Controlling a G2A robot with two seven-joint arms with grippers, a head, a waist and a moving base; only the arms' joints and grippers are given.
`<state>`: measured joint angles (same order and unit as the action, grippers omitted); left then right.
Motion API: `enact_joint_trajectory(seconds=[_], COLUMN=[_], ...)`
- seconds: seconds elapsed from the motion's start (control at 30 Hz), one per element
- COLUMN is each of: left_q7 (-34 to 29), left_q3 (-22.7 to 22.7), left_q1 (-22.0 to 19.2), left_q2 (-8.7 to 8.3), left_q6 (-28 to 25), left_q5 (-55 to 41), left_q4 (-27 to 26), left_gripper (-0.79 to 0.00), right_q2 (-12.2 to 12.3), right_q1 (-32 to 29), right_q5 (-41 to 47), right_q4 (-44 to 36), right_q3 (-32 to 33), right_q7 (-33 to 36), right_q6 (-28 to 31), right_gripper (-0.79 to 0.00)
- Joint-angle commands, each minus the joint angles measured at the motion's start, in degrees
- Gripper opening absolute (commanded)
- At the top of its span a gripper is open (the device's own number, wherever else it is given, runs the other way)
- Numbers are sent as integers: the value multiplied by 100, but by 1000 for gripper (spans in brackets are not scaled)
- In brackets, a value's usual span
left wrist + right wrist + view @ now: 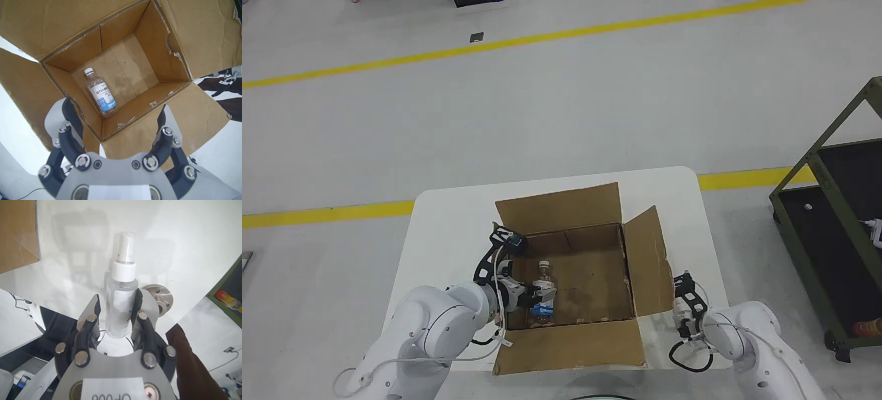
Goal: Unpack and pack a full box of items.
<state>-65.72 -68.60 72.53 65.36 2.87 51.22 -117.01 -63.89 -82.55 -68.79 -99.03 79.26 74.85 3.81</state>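
An open cardboard box (562,207) sits mid-table with its flaps spread out. On its floor lies one clear plastic bottle (101,94) with a white cap and a blue and white label, also seen from above (544,290). My left gripper (116,109) hangs open over the box's near left corner, above that bottle (527,293). My right gripper (118,304) is at the table's near right corner (682,310), part open around a clear spray bottle (123,256) with a white pump and a see-through cap. The spray bottle's base juts past the table edge.
The white table (452,230) has bare room left and right of the box. A box flap (17,234) lies close to the right gripper. A round metal flange (160,298) shows beside one right finger. A green cart (832,230) stands to the right, holding an orange bottle (228,300).
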Motion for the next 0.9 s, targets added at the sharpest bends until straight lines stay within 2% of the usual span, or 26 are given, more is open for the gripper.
enact_joint_trajectory(seconds=[0.0, 0.7, 0.73, 0.8, 0.87], left_q7=[0, 0, 0, 0, 0], left_q3=[0, 0, 0, 0, 0], left_q1=[0, 0, 0, 0, 0], left_q2=[0, 0, 0, 0, 0], left_q6=[0, 0, 0, 0, 0], left_q5=[0, 0, 0, 0, 0], left_q4=[0, 0, 0, 0, 0], left_gripper=[0, 0, 0, 0, 0], right_q2=[1, 6, 7, 11, 19], right_q1=[10, 99, 100, 97, 79], right_q5=[-4, -72, -72, -51, 18], right_q4=[10, 152, 154, 106, 14], right_q3=[-12, -161, -162, -143, -83], right_q7=[6, 34, 33, 40, 38], right_q6=[0, 31, 31, 33, 68], right_gripper=[-409, -477, -533, -785, -785])
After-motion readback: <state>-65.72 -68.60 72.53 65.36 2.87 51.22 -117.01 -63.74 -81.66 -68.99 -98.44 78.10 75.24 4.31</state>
